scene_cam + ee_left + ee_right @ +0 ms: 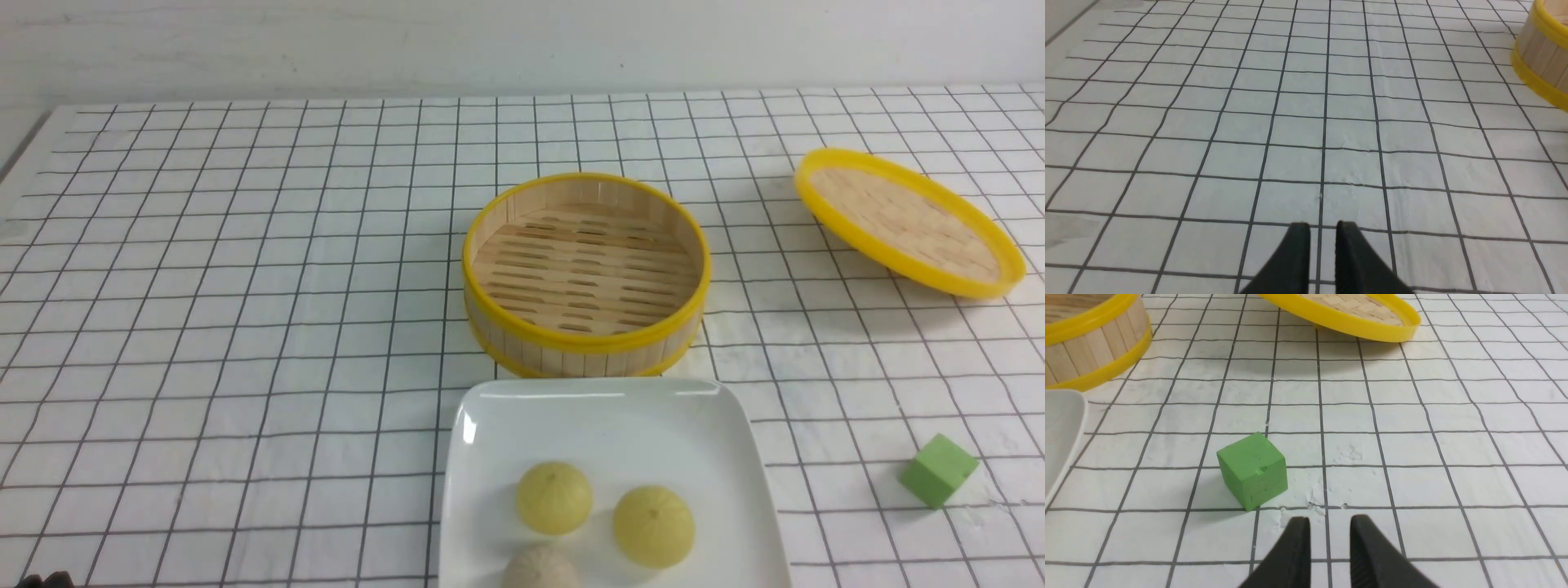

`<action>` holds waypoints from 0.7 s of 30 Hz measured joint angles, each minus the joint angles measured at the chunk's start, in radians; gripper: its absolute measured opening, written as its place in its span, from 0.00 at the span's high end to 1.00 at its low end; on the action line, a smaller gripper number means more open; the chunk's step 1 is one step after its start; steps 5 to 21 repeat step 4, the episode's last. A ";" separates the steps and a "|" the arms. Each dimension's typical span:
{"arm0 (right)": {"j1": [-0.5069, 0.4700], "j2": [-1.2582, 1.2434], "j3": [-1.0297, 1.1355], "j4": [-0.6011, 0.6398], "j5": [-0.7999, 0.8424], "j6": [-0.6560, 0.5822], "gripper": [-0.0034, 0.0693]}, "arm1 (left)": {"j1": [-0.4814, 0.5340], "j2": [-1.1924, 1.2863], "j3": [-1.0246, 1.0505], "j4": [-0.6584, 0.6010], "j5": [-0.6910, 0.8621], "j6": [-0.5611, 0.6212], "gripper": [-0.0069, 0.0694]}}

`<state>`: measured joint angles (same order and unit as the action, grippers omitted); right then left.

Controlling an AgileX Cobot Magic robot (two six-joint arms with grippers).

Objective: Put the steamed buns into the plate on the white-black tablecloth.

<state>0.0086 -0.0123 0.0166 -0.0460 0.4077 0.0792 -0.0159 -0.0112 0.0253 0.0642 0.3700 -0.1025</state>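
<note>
Pale-yellow round steamed buns (604,512) sitting in glossy white rounded-square plate (490,433), left of right gripper (1330,518); front view only. Both wrist views showing slightly parted fingertips (1345,228), left gripper (1323,225) included.

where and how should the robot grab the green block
Best gripped low on two opposite upright side faces of the green foam-like block, likely coming straight down from above with the right end effector. Its flat, parallel-looking sides should suit two fingers, but it sits turned against the cloth's grid, so the wrist would probably need to turn to match.
</note>
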 joint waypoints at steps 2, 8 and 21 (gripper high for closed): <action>0.000 0.000 0.000 0.000 0.000 0.000 0.71 | 0.000 0.000 0.000 0.000 0.001 0.000 0.73; 0.000 0.000 0.000 0.000 0.000 0.000 0.71 | 0.000 0.000 0.000 0.000 0.001 0.000 0.73; 0.000 0.000 0.000 0.000 0.000 0.000 0.71 | 0.000 0.000 0.000 0.000 0.001 0.000 0.73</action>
